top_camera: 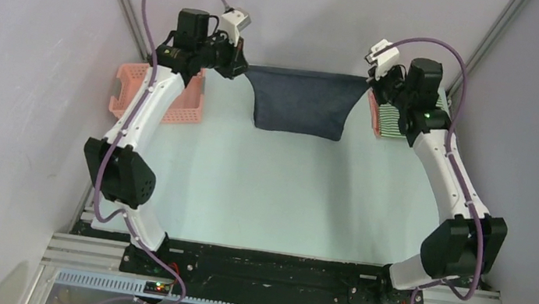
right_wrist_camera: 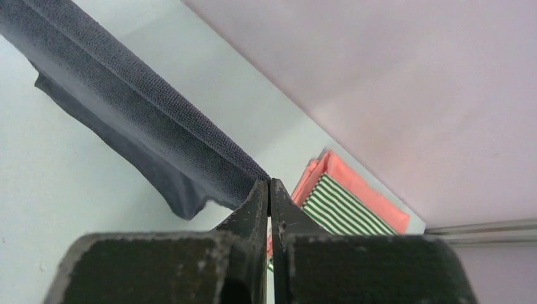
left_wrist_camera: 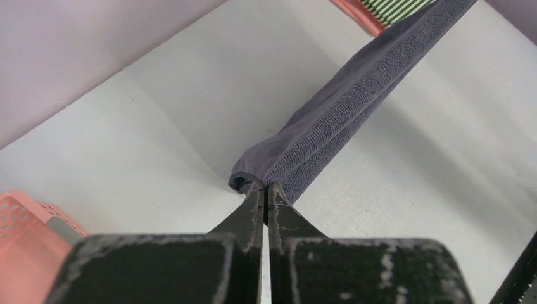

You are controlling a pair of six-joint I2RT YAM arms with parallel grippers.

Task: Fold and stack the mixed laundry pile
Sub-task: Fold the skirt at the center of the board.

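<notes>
The dark navy-grey garment [top_camera: 303,101] hangs stretched between my two grippers at the far middle of the table, its lower part hanging above the table. My left gripper [top_camera: 235,69] is shut on its left corner; in the left wrist view [left_wrist_camera: 266,185] the cloth [left_wrist_camera: 342,107] runs away to the upper right. My right gripper [top_camera: 376,76] is shut on its right corner, seen in the right wrist view [right_wrist_camera: 268,182] with the cloth [right_wrist_camera: 126,107] running upper left. The folded green-and-white striped garment [right_wrist_camera: 342,209] lies on the folded salmon-pink shirt [right_wrist_camera: 367,190] at the far right [top_camera: 387,119].
A pink plastic lattice basket [top_camera: 179,101] stands at the far left, partly behind my left arm. Grey walls close in the back and both sides. The pale table [top_camera: 277,192] stretches toward the arm bases.
</notes>
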